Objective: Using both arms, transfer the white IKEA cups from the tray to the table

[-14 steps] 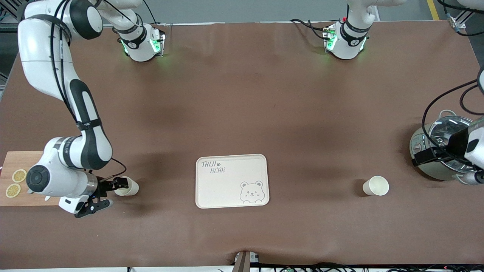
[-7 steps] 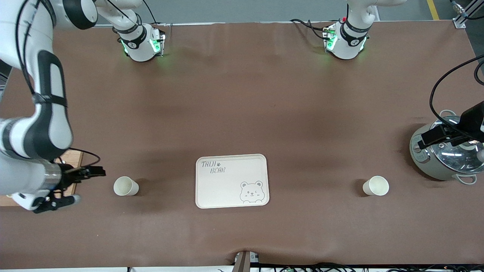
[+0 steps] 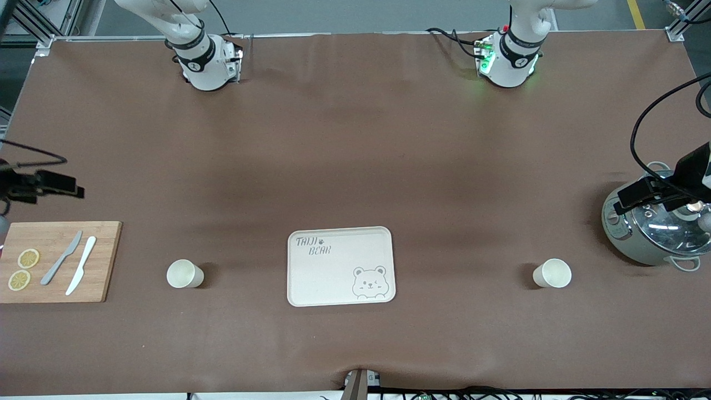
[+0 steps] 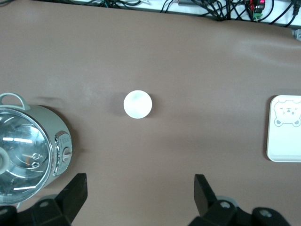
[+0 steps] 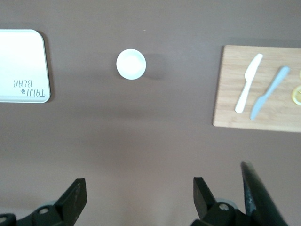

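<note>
Two white cups stand upright on the brown table, one on each side of the cream bear tray (image 3: pixel 333 278). One cup (image 3: pixel 185 274) is toward the right arm's end and also shows in the right wrist view (image 5: pixel 131 64). The other cup (image 3: pixel 552 273) is toward the left arm's end and shows in the left wrist view (image 4: pixel 138 104). My right gripper (image 5: pixel 136 195) is open and empty, high over the table at the right arm's end. My left gripper (image 4: pixel 138 190) is open and empty, high over the table beside the pot.
A wooden cutting board (image 3: pixel 105 261) with two knives and lemon slices lies at the right arm's end, beside that cup. A steel pot (image 3: pixel 627 233) with a glass lid stands at the left arm's end. The tray holds nothing.
My right gripper has drawn up and away from the cup at its end. My left gripper has risen a little over the pot.
</note>
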You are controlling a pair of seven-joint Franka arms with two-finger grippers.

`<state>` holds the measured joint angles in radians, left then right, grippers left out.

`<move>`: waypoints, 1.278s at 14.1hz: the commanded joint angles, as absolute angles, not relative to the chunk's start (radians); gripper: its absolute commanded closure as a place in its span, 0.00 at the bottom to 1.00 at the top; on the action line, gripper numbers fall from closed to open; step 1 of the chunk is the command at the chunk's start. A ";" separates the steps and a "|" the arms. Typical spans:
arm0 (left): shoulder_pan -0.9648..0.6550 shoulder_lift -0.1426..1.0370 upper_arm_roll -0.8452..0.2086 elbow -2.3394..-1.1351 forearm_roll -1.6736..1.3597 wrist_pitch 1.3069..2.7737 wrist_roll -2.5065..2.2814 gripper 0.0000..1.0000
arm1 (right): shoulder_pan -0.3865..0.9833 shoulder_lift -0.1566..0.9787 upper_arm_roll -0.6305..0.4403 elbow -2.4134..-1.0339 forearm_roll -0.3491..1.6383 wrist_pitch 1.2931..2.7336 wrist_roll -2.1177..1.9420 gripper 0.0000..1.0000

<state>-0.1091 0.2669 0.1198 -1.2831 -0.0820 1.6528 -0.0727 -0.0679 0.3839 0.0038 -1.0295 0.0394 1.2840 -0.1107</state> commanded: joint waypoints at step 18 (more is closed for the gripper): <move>-0.103 0.241 0.118 -1.278 -0.040 1.638 0.035 0.00 | -0.127 0.166 0.012 -1.287 0.017 1.361 -0.075 0.00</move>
<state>-0.1042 0.2591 0.1226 -1.2765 -0.0641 1.6528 0.0202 -0.1140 0.1802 -0.0079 -1.2774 0.0185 1.3552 -0.0755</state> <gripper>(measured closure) 0.000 0.000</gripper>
